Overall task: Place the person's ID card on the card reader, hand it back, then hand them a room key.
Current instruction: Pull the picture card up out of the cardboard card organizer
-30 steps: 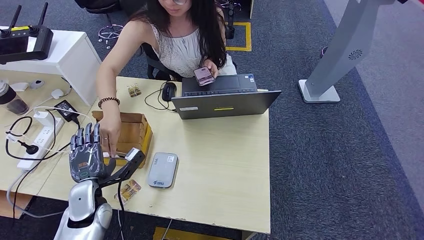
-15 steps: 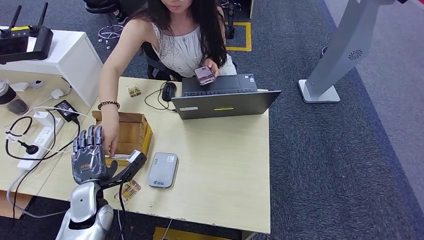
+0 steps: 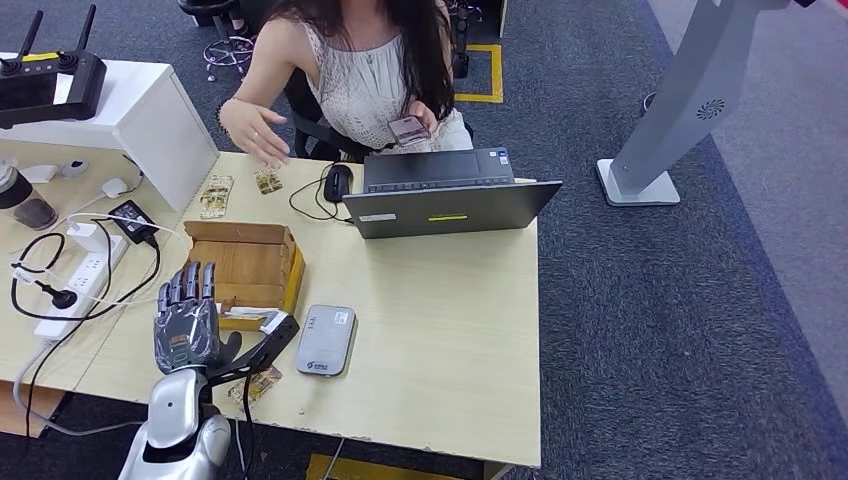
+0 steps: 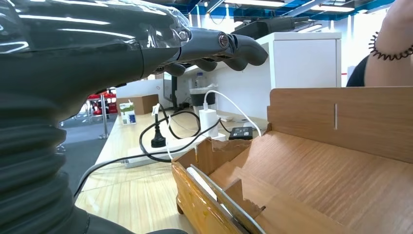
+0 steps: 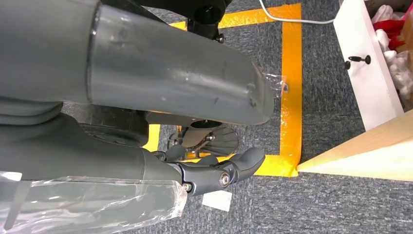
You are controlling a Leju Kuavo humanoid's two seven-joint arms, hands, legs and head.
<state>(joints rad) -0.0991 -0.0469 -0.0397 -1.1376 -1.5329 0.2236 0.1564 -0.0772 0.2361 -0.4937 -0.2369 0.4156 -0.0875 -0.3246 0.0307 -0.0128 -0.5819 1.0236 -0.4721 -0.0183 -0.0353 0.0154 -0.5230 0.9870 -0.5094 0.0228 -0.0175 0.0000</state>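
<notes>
A: What is sitting in the wooden box (image 3: pixel 245 262)?

B: A white card (image 3: pixel 243 312) is lying along its near edge, seen edge-on in the left wrist view (image 4: pixel 214 192) as a thin pale strip tucked against the yellow front wall. The rest of the box interior is showing bare brown board with low dividers.

A: And the left hand (image 3: pixel 187 322)?

B: It is hovering above the tabletop (image 3: pixel 440 330) just beside the box's near-left corner, palm down, fingers spread and pointing away from the robot, thumb reaching toward the box. It is holding nothing.

A: The right hand (image 5: pixel 214 173)?

B: It is hanging low over grey carpet and yellow floor tape, fingers curled loosely inward with nothing in them.

A: Where is the card reader (image 3: pixel 326 340)?

B: It is lying flat just right of the box, a grey rounded slab with nothing on top. A small patterned card (image 3: pixel 256 383) is lying near the tabletop's front edge, between the left hand and the reader.

A: And the person (image 3: pixel 360 70)?

B: Sitting behind the laptop (image 3: pixel 445 195), holding a phone (image 3: pixel 408 130) in 1 hand and raising the other hand (image 3: pixel 255 130) above the far edge. Another patterned card (image 3: pixel 215 195) is lying on the tabletop beyond the box, near a white cabinet (image 3: pixel 150 120).
</notes>
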